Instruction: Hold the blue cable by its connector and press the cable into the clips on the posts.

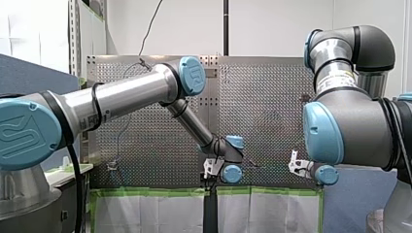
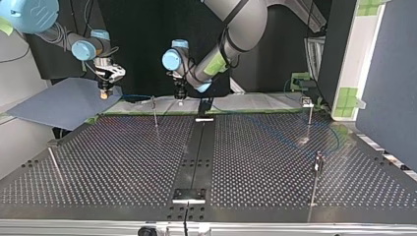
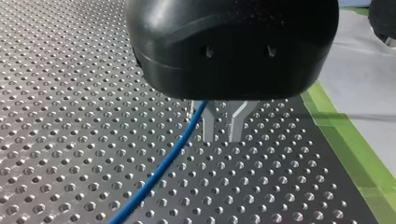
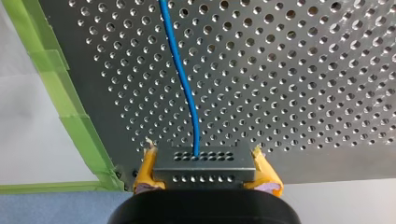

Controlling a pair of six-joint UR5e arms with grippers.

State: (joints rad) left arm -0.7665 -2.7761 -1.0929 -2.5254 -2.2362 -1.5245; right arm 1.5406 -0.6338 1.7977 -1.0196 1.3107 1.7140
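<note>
Holding connector (image 4: 204, 170) clamped in right tool (image 4: 203, 151), with left tool (image 3: 223, 133) apart beside blue cable (image 3: 163, 168). Next, probably: push cable into post (image 2: 155, 115) clip.

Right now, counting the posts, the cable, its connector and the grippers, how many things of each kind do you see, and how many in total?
Thin metal posts: 4
Blue cable: 1
Grey perforated connector: 1
Grippers, my metal-fingered left gripper and my yellow-padded right gripper: 2
Total: 8
</note>
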